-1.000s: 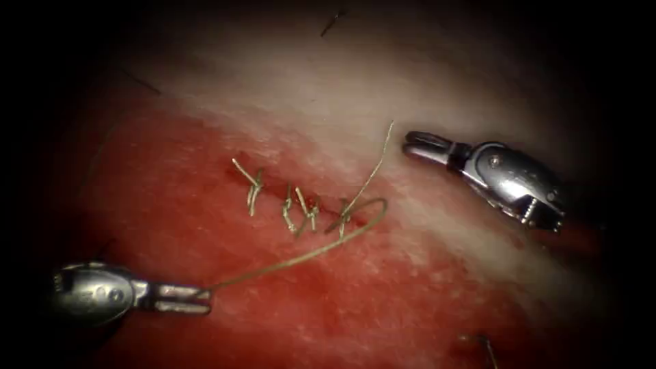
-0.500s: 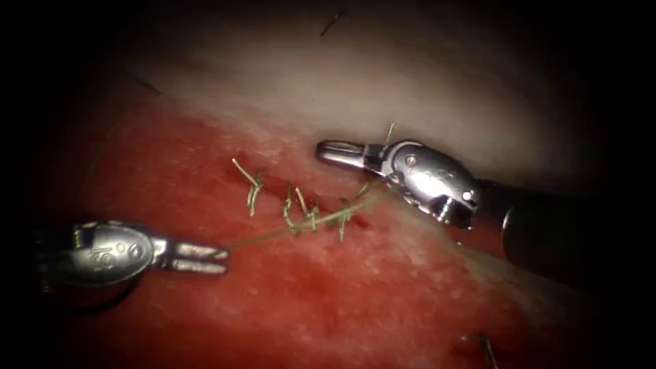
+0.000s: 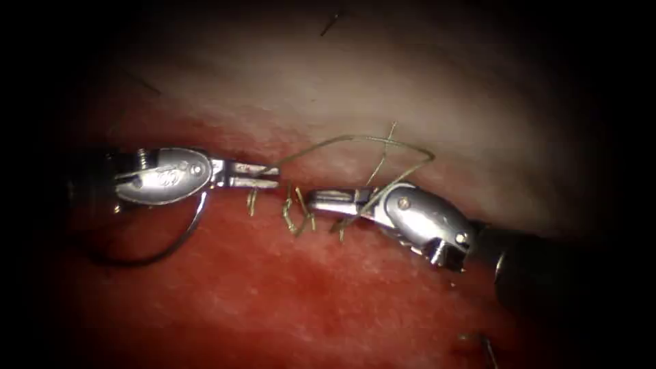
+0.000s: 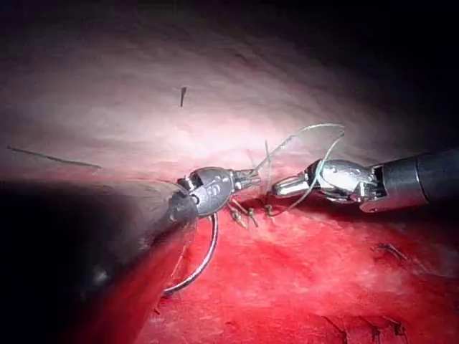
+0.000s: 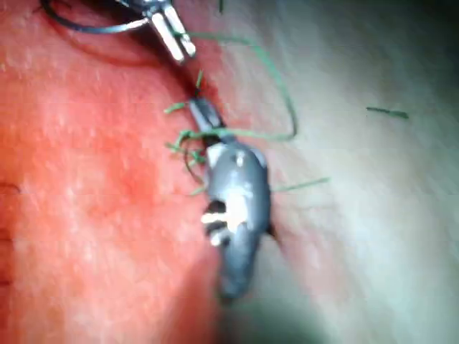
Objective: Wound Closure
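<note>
Dark stray hairs [image 3: 333, 22] on pale surface

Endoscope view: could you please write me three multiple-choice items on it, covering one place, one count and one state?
1. Relative to the cut, the needle lies:
A to its right
B to its left, below the left gripper
C inside it

2. Grippers in the endoscope view:
A one
B two
C three

3. The left gripper holds:
A the needle
B the thread
C nothing

Answers:
1 B, because the needle's curve hangs under the left gripper, out of the tissue as far as can be seen.
2 B, because the left gripper and the right gripper both show.
3 B, because its jaws are shut on the thread, which arcs over the right gripper. The right gripper's jaws look shut, with nothing visibly held.
</note>
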Robot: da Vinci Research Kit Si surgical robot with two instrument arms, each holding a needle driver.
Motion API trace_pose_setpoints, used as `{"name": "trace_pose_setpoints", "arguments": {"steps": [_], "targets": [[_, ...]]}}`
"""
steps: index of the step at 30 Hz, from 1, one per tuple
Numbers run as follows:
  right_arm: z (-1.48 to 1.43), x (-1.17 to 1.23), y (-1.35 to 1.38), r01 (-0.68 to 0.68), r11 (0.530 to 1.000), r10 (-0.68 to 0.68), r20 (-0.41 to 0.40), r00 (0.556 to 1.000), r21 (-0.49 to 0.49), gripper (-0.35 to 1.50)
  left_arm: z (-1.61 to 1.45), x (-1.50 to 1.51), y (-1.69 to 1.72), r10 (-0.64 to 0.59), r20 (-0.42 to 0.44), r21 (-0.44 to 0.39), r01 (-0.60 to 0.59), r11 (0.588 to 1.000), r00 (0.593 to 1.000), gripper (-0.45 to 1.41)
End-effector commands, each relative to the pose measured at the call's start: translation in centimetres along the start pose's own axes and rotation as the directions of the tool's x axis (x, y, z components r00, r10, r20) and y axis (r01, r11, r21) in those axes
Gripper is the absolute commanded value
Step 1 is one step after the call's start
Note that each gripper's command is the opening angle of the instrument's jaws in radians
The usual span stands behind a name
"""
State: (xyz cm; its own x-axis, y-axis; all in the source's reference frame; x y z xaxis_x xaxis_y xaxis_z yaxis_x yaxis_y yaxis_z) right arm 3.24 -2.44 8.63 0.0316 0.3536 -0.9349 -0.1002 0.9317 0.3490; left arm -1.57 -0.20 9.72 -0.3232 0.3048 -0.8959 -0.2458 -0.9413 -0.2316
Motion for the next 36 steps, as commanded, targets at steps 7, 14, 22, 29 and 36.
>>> {"name": "trace_pose_setpoints", "arguments": {"steps": [7, 14, 22, 29, 36], "targets": [[0.09, 0.01, -0.04, -0.006, 1.000, 0.006, -0.039, 0.999, -0.011, -0.35, 0.43, -0.35, -0.09, 0.014, 0.086, 0.056, -0.019, 0.998, 0.996, -0.45], [0.06, 0.20, 0.02, -0.024, 1.000, 0.022, -0.064, 0.998, -0.020, -0.27, 0.68, -0.60, -0.04, 0.037, 0.142, 0.052, -0.045, 0.998, 0.989, -0.45], [0.08, 0.41, 0.14, -0.047, 0.997, 0.040, -0.101, 0.994, -0.060, 0.09, 0.75, -0.59, 0.05, 0.032, 0.164, 0.053, -0.041, 0.998, 0.986, -0.45], [0.15, 0.49, 0.16, -0.049, 0.987, 0.032, -0.106, 0.994, -0.156, 0.42, 0.79, -0.46, 0.25, 0.044, 0.163, 0.035, -0.051, 0.998, 0.986, -0.45], [0.19, 0.44, 0.22, -0.040, 0.932, 0.024, -0.048, 0.999, -0.360, 1.24, 0.77, -0.40, 0.37, 0.050, 0.165, 0.024, -0.055, 0.998, 0.985, -0.45]]}}
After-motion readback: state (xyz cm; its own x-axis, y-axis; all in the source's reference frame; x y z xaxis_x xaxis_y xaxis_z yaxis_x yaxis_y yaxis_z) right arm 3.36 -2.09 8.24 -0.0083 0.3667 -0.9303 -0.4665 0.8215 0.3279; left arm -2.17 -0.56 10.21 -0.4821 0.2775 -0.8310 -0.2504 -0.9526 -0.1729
